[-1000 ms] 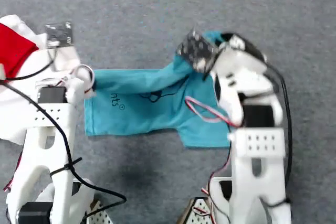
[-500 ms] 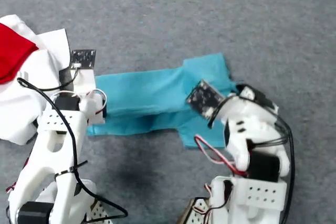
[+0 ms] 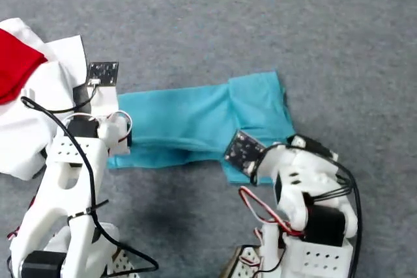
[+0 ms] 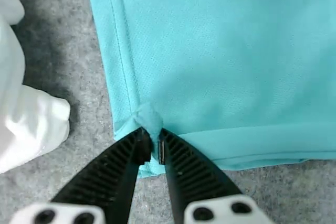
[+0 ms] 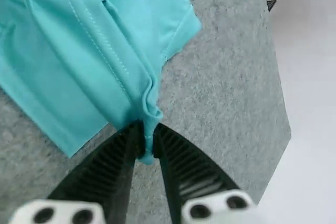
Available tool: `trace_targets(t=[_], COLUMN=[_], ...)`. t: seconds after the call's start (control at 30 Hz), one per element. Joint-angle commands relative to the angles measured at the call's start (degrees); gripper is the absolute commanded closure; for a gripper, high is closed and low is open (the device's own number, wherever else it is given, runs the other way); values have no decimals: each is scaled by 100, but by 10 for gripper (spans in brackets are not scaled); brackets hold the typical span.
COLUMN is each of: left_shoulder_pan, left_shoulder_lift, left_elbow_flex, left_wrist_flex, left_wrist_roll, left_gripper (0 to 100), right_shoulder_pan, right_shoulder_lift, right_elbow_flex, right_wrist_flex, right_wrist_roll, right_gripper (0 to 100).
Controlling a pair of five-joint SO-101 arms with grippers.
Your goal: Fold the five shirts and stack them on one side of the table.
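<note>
So, high view, shirt: the teal short-sleeved knit shirt (image 3: 195, 115) lies stretched across the middle of the grey felt surface (image 3: 195, 24), with a lengthwise crease along its near side.
High view, pile: crumpled white garments (image 3: 45, 96) with a red cloth (image 3: 16, 63) on them sit just beside the shirt's hem end, at the left side of the surface.
High view, risk: an arm holds each end of the shirt. If one pulls ahead of the other, the fold will probably skew, or the cloth will drag and bunch on the felt.
Left wrist view, left gripper (image 4: 151, 142): narrowed to a pinch on a small tuck at the shirt's hem corner.
Left wrist view, risk: very little fabric sits between the jaws, so it could slip free under tension. The white garments lie close and might get snagged.
Right wrist view, right gripper (image 5: 147, 137): clamped on a bunched ridge of the shirt beside a sleeve.
Right wrist view, risk: several layers look gathered there. They may release unevenly and leave a wrinkle, and the loose sleeve could flop out of the fold.
</note>
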Motion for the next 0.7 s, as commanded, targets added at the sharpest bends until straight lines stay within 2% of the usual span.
trace_targets(t=[0.0, 0.17, 0.27, 0.37, 0.5, 0.57, 0.67], left_shoulder_pan=[53, 431, 378, 202, 9, -18, 26], left_shoulder_lift=[-75, -75, -66, -66, -66, -66, -66], left_elbow_flex=[26, 273, 316, 255, 246, 70, -369], left_wrist_flex=[53, 237, 211, 237, 422, 844, 1521], left_wrist_roll=[-44, -396, -387, -255, 141, 299, 273], left_gripper=[981, 981, 980, 970, 820, 757, 747], right_shoulder_pan=[119, 127, 127, 127, 136, 286, 479], right_shoulder_lift=[-66, -75, -75, -66, -66, -66, -66], right_elbow_flex=[48, 365, 505, 514, 488, 444, 207], right_wrist_flex=[26, 26, 35, 35, 35, 35, 35], right_wrist_roll=[158, 536, 791, 818, 1002, 1064, 1073], right_gripper=[995, 994, 986, 885, 709, 713, 758])
